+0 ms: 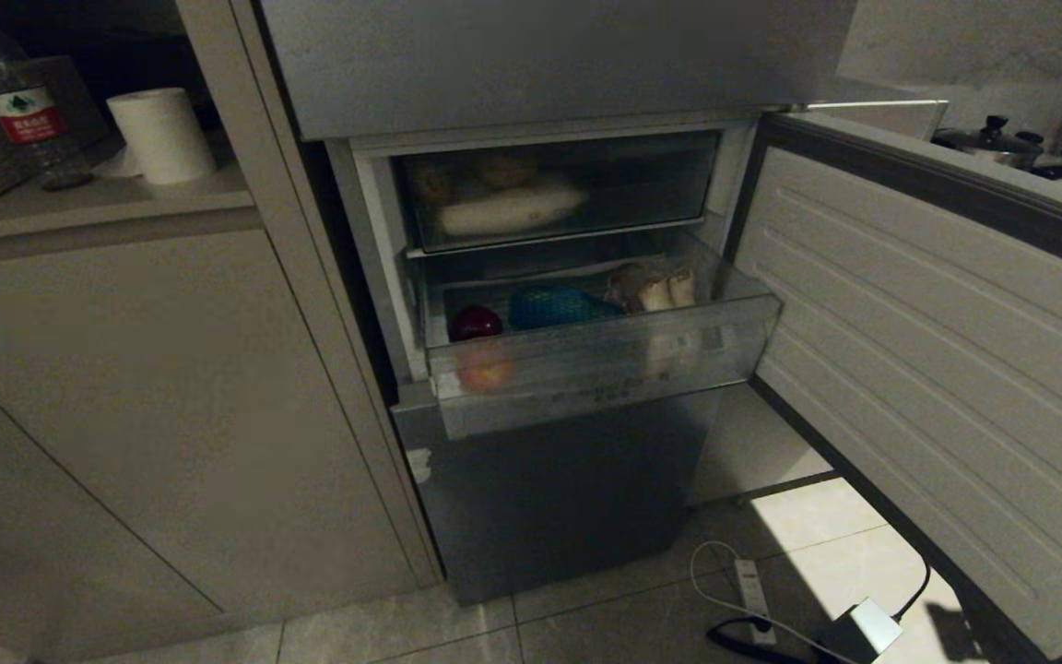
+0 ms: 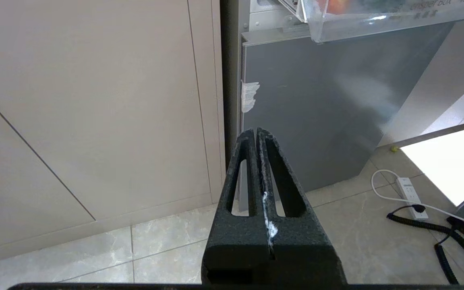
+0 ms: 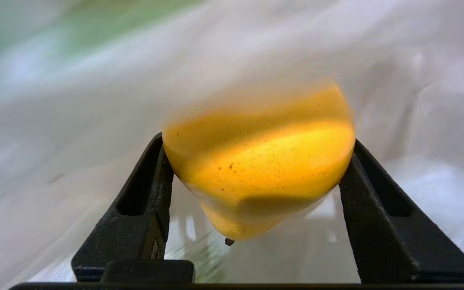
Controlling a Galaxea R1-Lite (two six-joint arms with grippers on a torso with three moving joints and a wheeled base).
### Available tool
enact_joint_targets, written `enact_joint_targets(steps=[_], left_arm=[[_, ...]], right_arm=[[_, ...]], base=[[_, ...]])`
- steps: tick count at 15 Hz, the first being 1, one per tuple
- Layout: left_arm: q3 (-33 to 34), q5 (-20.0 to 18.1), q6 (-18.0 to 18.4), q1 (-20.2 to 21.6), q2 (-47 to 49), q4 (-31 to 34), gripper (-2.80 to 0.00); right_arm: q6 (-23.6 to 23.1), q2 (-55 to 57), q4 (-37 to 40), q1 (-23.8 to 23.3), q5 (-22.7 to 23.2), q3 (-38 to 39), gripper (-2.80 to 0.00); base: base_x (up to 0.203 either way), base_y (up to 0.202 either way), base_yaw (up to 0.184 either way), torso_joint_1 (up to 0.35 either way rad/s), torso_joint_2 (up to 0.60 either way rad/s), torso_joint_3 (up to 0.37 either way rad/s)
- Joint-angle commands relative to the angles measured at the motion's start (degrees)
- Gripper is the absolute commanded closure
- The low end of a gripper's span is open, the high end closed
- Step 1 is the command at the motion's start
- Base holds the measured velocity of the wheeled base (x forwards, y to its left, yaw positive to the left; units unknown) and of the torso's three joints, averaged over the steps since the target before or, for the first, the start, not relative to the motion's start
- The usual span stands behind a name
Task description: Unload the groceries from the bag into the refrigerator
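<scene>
Right claw (image 3: pixel 256 201) grips a yellow fruit (image 3: pixel 258 169), prob. a mango, inside the white bag (image 3: pixel 95 100). Left claw (image 2: pixel 256 135) is clenched, empty, low before the refrigerator (image 1: pixel 549 489), whose drawer (image 1: pixel 600 364) stands pulled out w/ produce.

Refrigerator (image 1: pixel 549 65): brushed grey steel, middle door (image 1: pixel 937 350) swung open to the right. Clear drawer (image 1: pixel 605 364) pulled out, holding a dark red fruit (image 1: pixel 477 322), a blue-netted item (image 1: pixel 554 306) and pale beige lumps (image 1: pixel 655 288). Compartment above holds a white pack (image 1: pixel 510 208). Bag (image 3: pixel 75 121): translucent white plastic, surrounding a speckled yellow fruit (image 3: pixel 260 169).
</scene>
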Motion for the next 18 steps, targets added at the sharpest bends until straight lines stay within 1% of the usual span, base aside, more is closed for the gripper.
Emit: enact_joint_targets(steps=[1,6,9,11,15,16,18], left_arm=[[0.00,0.00,-0.04,0.01,-0.02,-0.02,0.00],[0.00,0.00,-0.04,0.01,-0.02,-0.02,0.00],[0.00,0.00,-0.04,0.01,-0.02,-0.02,0.00],[0.00,0.00,-0.04,0.01,-0.02,-0.02,0.00],[0.00,0.00,-0.04,0.01,-0.02,-0.02,0.00],[0.00,0.00,-0.04,0.01,-0.02,-0.02,0.00],[0.00,0.00,-0.04,0.01,-0.02,-0.02,0.00]], right_arm=[[-0.01,-3.92,-0.01,1.92,0.29,1.51,0.00],[-0.22,-12.43,0.00,6.00,0.63,3.91,0.00],[-0.50,-18.66,1.24,6.26,0.63,3.99,0.00],[-1.00,-22.51,1.53,6.23,0.66,2.65,0.00],[-1.10,-29.20,1.57,6.38,1.49,-5.48,0.00],[-0.99,-29.92,1.57,7.63,1.90,-8.33,0.00],[-0.67,-30.25,1.52,14.32,2.18,-14.02,0.00]], base=[[0.000,0.000,0.000,0.000,0.00,0.000],[0.000,0.000,0.000,0.000,0.00,0.000],[0.000,0.000,0.000,0.000,0.00,0.000],[0.000,0.000,0.000,0.000,0.00,0.000],[0.000,0.000,0.000,0.000,0.00,0.000],[0.000,0.000,0.000,0.000,0.00,0.000],[0.000,0.000,0.000,0.000,0.00,0.000]])
